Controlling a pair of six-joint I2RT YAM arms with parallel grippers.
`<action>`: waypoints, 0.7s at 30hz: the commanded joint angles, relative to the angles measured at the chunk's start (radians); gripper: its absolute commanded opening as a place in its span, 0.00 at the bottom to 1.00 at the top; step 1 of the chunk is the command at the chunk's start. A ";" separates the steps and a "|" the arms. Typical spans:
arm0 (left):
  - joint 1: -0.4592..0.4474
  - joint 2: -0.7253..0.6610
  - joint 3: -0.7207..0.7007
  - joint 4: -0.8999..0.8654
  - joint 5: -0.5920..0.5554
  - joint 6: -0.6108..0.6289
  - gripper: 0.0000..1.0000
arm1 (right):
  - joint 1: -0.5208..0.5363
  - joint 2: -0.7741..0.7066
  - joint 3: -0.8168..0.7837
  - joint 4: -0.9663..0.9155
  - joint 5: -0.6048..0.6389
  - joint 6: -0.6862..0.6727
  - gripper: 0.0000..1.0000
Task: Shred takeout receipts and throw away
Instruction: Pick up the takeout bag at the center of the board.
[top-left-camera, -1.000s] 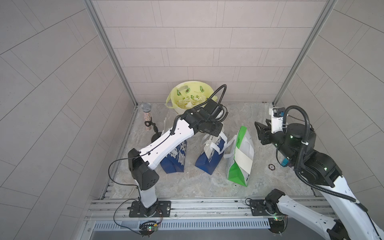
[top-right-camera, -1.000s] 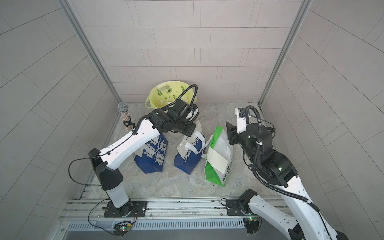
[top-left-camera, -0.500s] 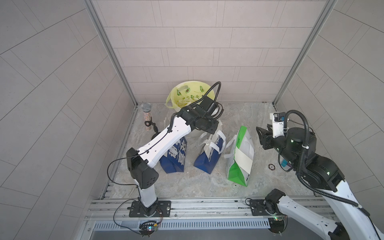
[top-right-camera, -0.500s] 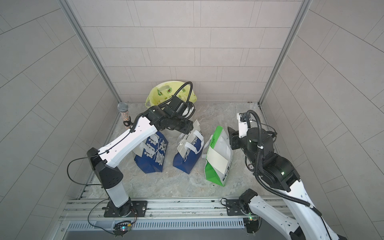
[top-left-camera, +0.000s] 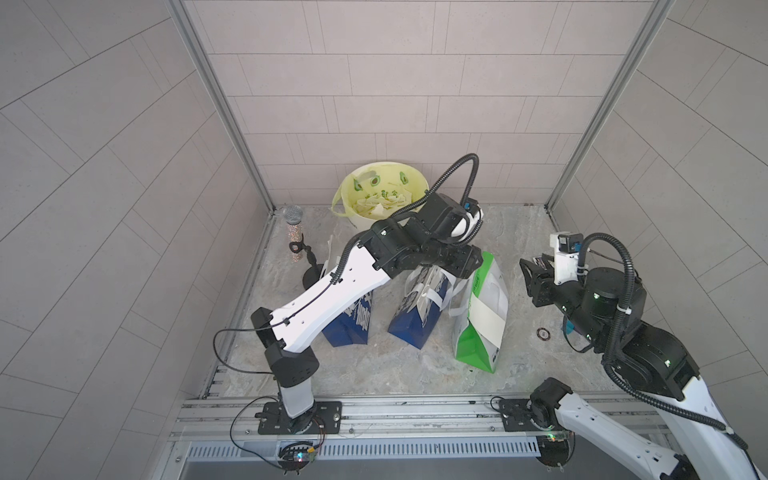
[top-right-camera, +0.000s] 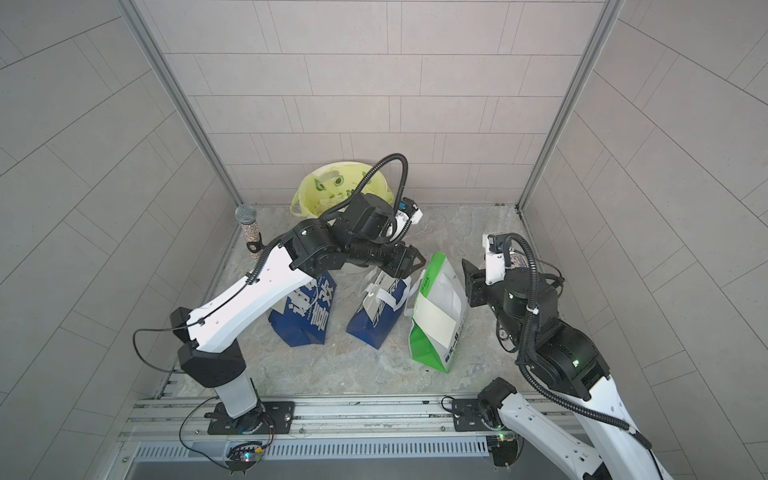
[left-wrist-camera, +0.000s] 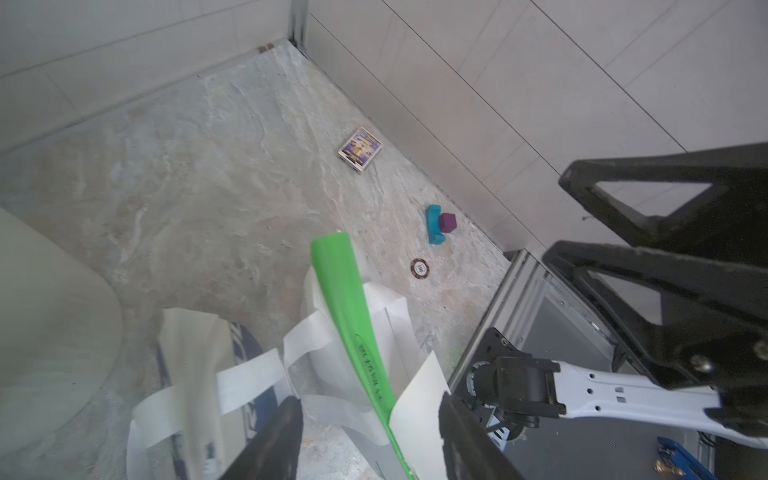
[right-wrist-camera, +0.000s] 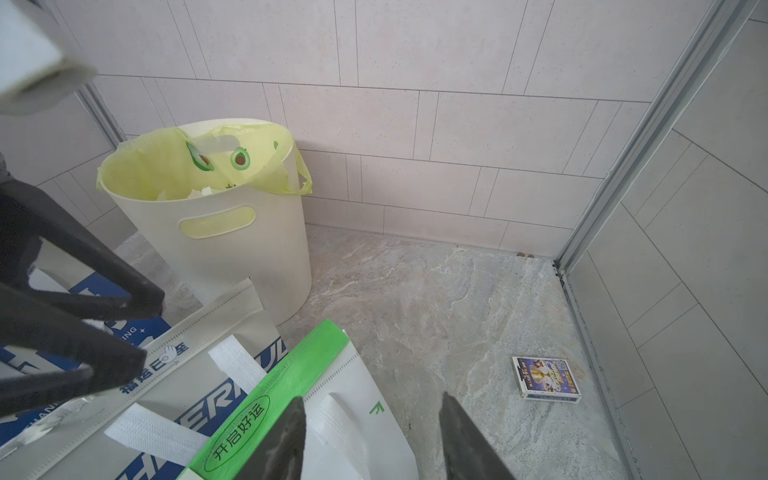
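While left end effector (top-right-camera: 409, 262) hangs w/ jaws wide & empty over the top edges of middle blue bag (top-right-camera: 374, 328) & green takeout bag (top-right-camera: 428, 355), right end effector (top-left-camera: 527, 270) sits just right of that green one, also wide, nothing held. Takeout receipt (top-left-camera: 484, 319) lies flat on its side panel; torn paper bits (top-left-camera: 376, 206) lie in yellow-lined bin (right-wrist-camera: 232, 257) at far edge of desk (top-left-camera: 374, 370).
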 joint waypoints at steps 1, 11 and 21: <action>-0.009 0.045 0.022 -0.038 0.010 -0.054 0.57 | -0.001 -0.028 -0.007 -0.005 0.026 -0.003 0.52; -0.012 0.170 0.130 -0.160 0.012 -0.066 0.56 | -0.001 -0.058 -0.002 -0.069 0.008 0.031 0.51; 0.012 0.237 0.176 -0.180 -0.002 -0.043 0.40 | -0.002 -0.065 0.015 -0.097 0.004 0.042 0.51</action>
